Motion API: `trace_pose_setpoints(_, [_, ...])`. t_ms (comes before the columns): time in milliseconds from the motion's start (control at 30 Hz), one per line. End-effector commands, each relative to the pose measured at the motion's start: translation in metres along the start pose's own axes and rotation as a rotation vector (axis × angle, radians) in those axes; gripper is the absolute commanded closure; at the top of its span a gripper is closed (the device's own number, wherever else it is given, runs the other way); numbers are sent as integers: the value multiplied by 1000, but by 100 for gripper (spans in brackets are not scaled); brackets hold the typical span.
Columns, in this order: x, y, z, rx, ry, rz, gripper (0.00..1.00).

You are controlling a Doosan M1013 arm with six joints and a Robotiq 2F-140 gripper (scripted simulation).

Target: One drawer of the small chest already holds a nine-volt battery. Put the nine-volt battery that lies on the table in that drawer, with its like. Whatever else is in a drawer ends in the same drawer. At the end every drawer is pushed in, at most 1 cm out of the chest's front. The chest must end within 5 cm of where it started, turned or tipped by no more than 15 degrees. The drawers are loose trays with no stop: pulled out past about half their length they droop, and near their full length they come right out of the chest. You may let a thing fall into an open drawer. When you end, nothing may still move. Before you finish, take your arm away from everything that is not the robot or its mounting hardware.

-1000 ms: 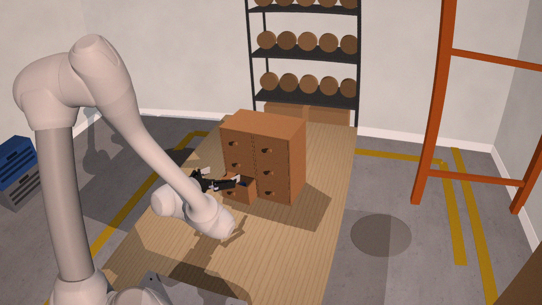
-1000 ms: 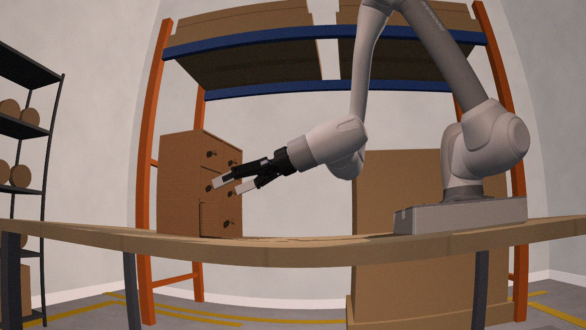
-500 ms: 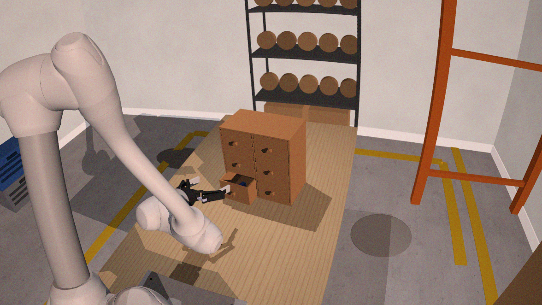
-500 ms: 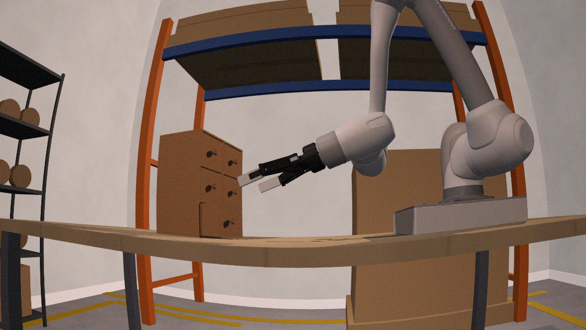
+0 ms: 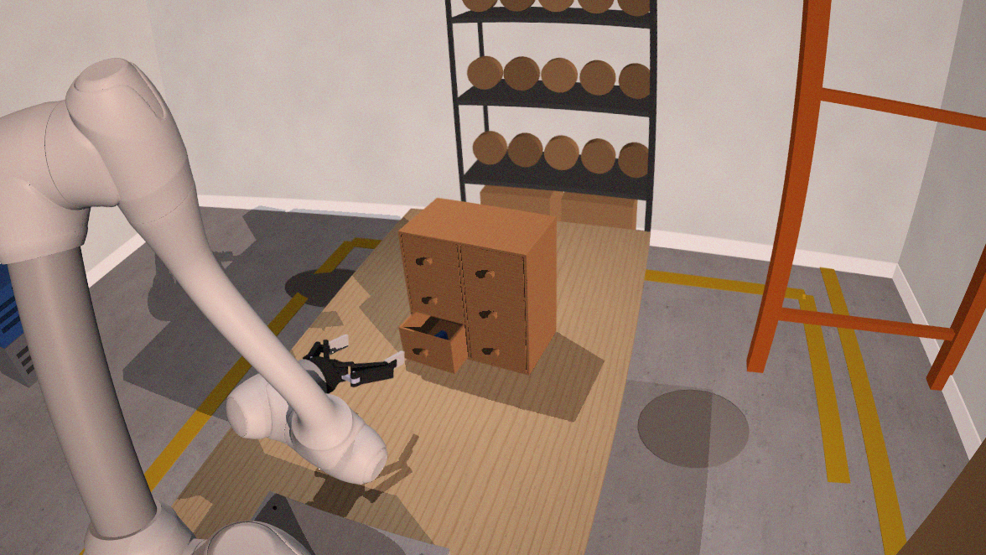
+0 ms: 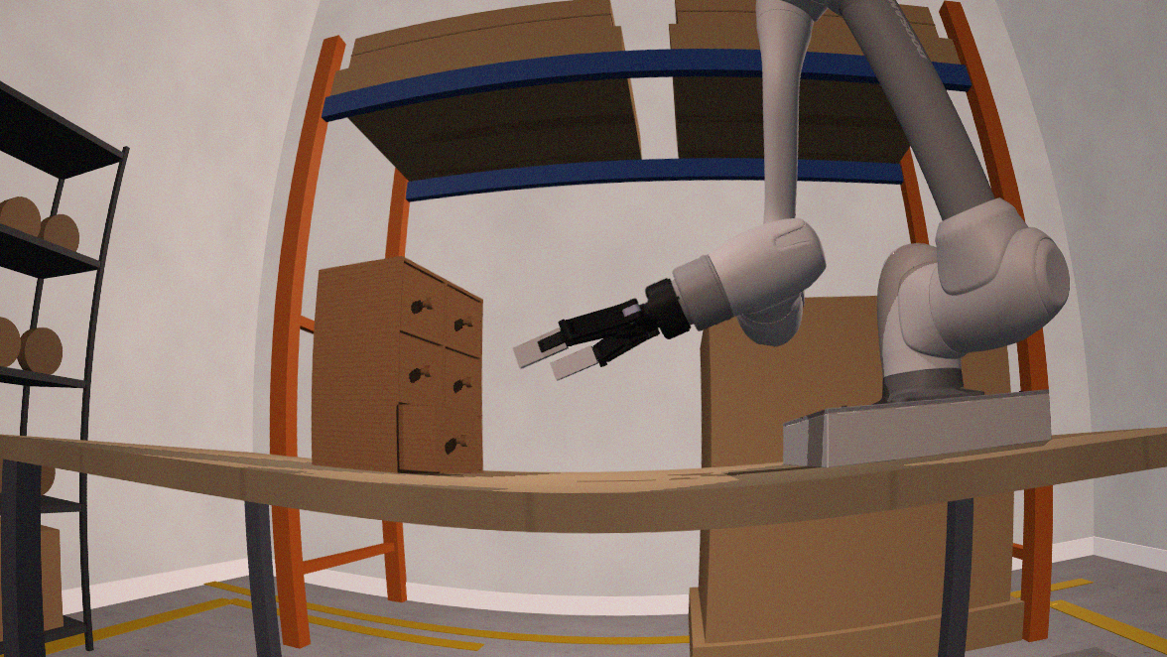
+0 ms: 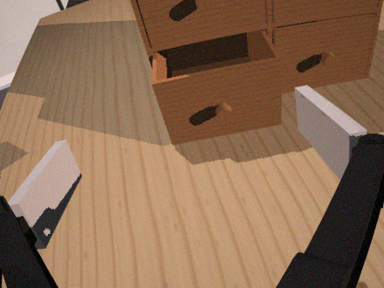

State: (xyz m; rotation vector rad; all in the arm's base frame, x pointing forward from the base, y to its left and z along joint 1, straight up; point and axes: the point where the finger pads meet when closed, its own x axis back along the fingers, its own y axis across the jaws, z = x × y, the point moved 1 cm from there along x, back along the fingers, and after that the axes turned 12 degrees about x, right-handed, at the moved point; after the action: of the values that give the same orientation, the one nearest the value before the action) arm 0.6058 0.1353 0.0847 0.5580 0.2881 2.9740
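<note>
The small wooden chest [image 5: 475,289] stands on the wooden table top, with six knobbed drawers in two columns. Its bottom left drawer [image 5: 433,342] is pulled out a short way, and the other drawers are pushed in. A small blue thing [image 5: 441,334] shows inside the open drawer. In the wrist view the drawer [image 7: 216,86] looks dark inside and its contents are hidden. My gripper [image 5: 369,349] is wide open and empty. It hovers above the table a little in front of the open drawer, pointing at it. It also shows in the side view [image 6: 545,360] and the wrist view [image 7: 185,156]. I see no battery lying on the table.
A black shelf rack [image 5: 555,96] with brown rolls and cardboard boxes stands behind the table. An orange rack [image 5: 862,206] is at the right. My arm's grey base plate [image 6: 914,428] sits at the table's near end.
</note>
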Motion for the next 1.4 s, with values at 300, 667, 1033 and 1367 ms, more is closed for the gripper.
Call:
trace_pose_setpoints(300, [12, 1, -4, -12, -1, -7, 0])
trace_pose_setpoints(667, [12, 2, -3, -12, -12, -5, 0])
trace_pose_setpoints(1033, [13, 2, -1, -12, -69, 7, 0])
trace_pose_setpoints(1367, [14, 4, 5, -13, -214, 39, 0])
